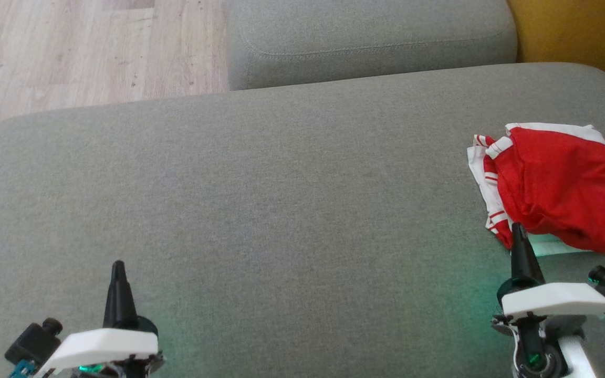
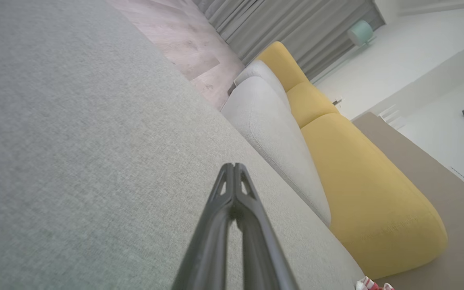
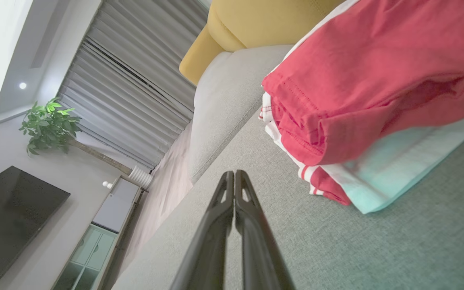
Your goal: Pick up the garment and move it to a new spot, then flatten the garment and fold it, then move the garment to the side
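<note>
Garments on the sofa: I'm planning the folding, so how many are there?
1. The red garment with white trim lies bunched at the right of the grey cushion, beyond the right end effector; its folds could hide another.

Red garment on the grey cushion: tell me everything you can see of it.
The garment is red, soft-looking fabric with white bands carrying thin red stripes along its left edge and a white band at its far edge; stitched hems show up close. It lies loosely folded in rumpled layers on the grey cushion, at the robot's right. A pale, green-tinted layer pokes out at its near edge. The shut right gripper points beside its near-left corner, apparently not touching.
</note>
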